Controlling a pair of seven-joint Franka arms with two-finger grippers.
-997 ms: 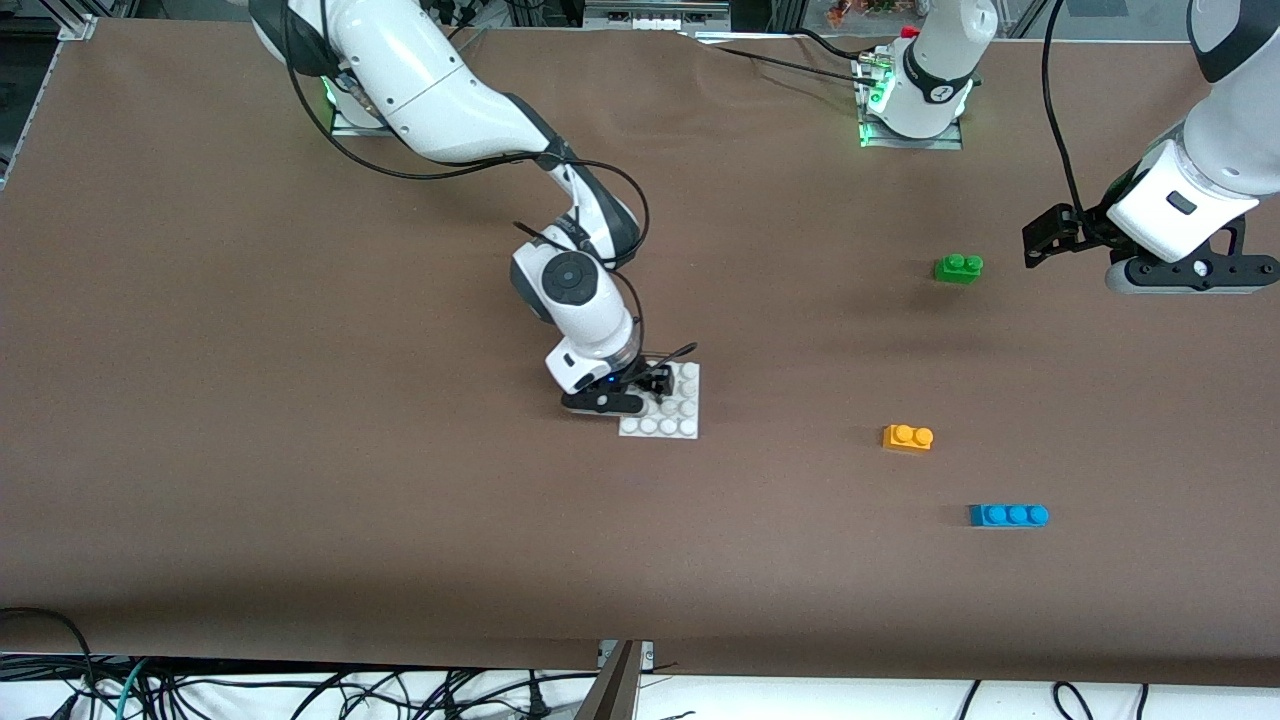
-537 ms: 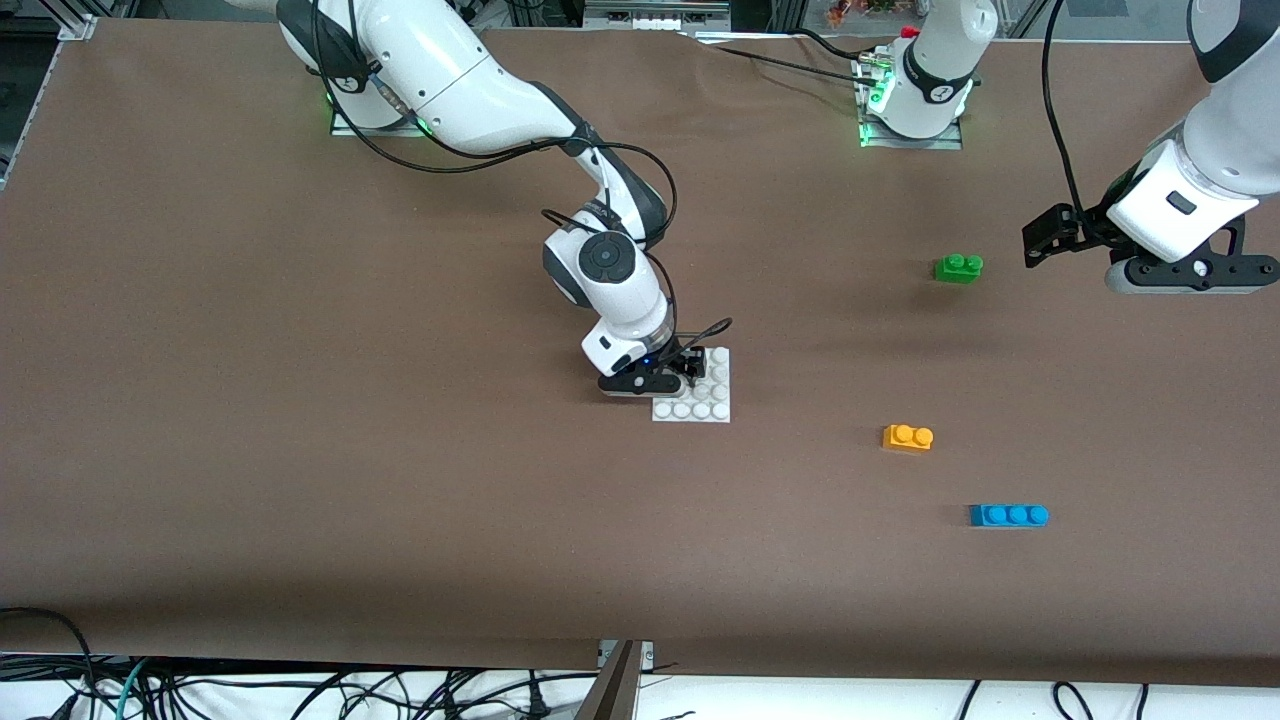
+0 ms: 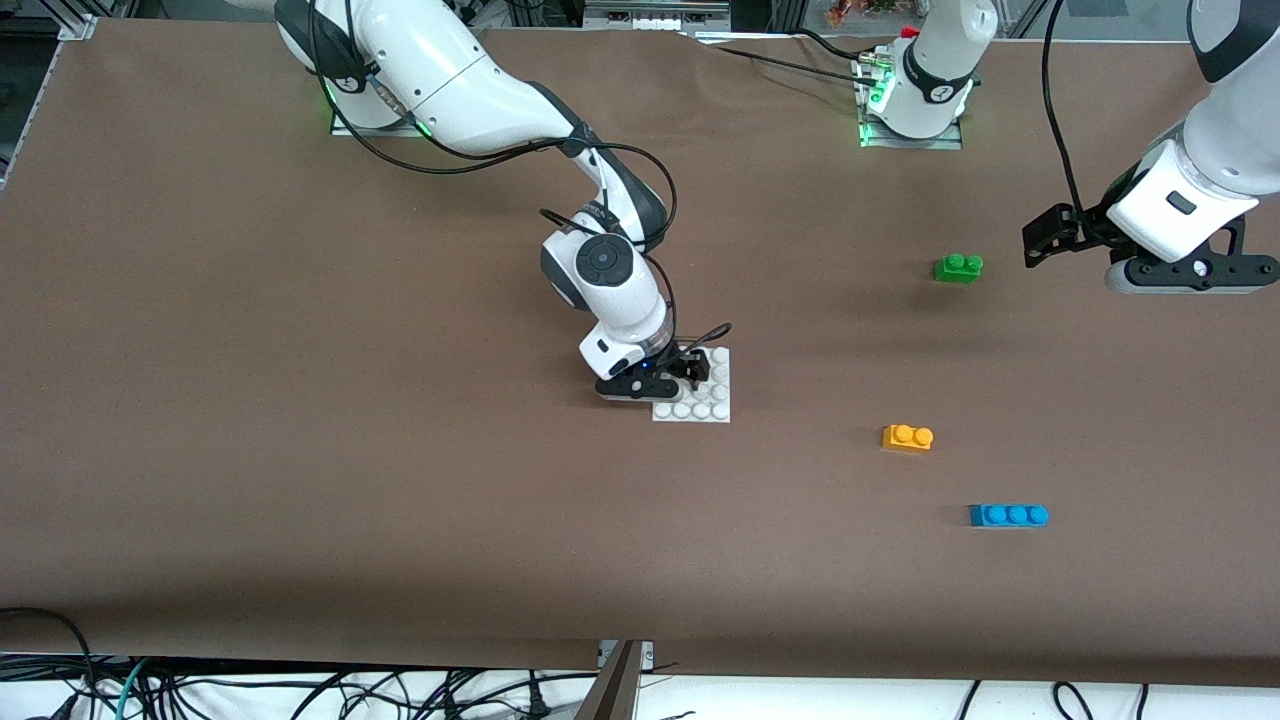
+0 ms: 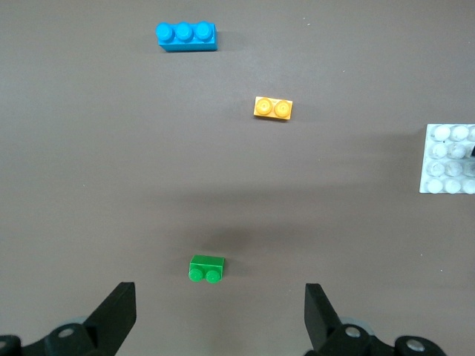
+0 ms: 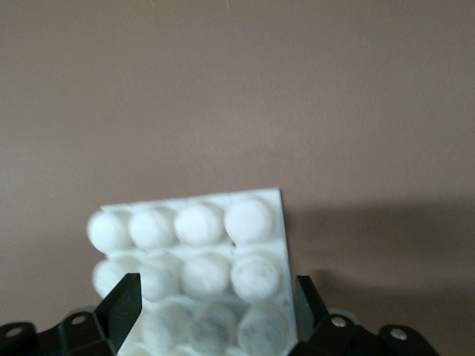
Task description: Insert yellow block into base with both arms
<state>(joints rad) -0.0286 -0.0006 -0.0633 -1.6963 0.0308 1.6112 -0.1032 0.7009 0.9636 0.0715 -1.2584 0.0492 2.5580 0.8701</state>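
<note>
The yellow block point(image 3: 908, 437) point(image 4: 273, 108) lies alone on the brown table, toward the left arm's end. The white studded base point(image 3: 715, 400) point(image 5: 193, 222) point(image 4: 445, 159) lies flat near the middle of the table. My right gripper point(image 3: 680, 378) point(image 5: 215, 297) is down at the base's edge, open, with one finger on each side of the plate and a small gap showing. My left gripper point(image 3: 1190, 272) point(image 4: 220, 311) waits open in the air over the left arm's end of the table, close to the green brick, holding nothing.
A green two-stud brick point(image 3: 958, 267) point(image 4: 206, 268) lies farther from the front camera than the yellow block. A longer blue three-stud brick point(image 3: 1008, 515) point(image 4: 186, 35) lies nearer to it. Cables hang under the table's front edge.
The right gripper dragged the base toward the left arm's end, a little farther from the front camera, then stopped. Its fingers have spread off the base. The left arm has not moved.
</note>
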